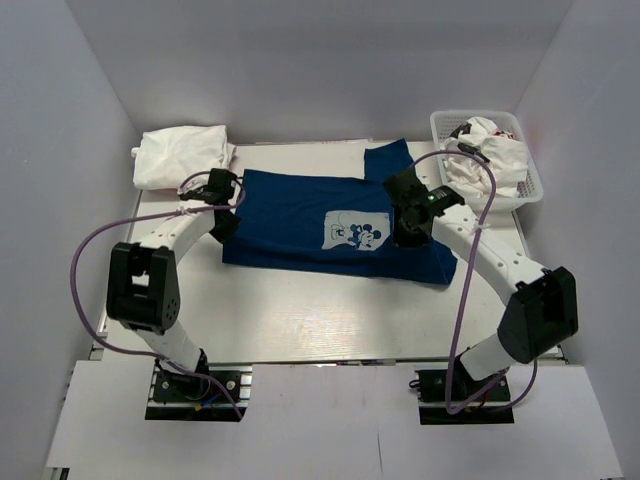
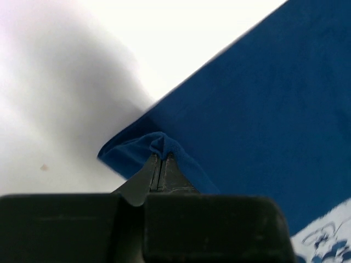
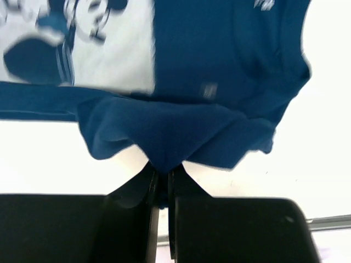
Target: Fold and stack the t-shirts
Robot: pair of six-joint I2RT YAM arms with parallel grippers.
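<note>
White arm links [image 1: 180,232], black joints [image 1: 140,285], purple cables [image 1: 74,268]; left gripper [image 2: 162,159], right gripper [image 3: 163,174] black-fingered.

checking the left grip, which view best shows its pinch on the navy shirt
Left wrist view: the left gripper is shut on a bunched edge of the navy t-shirt. The top view shows it small, jaws unclear; the right wrist view misses it.

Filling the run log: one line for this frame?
left gripper shut on navy t-shirt | right gripper shut on same shirt | phase: folding
</note>
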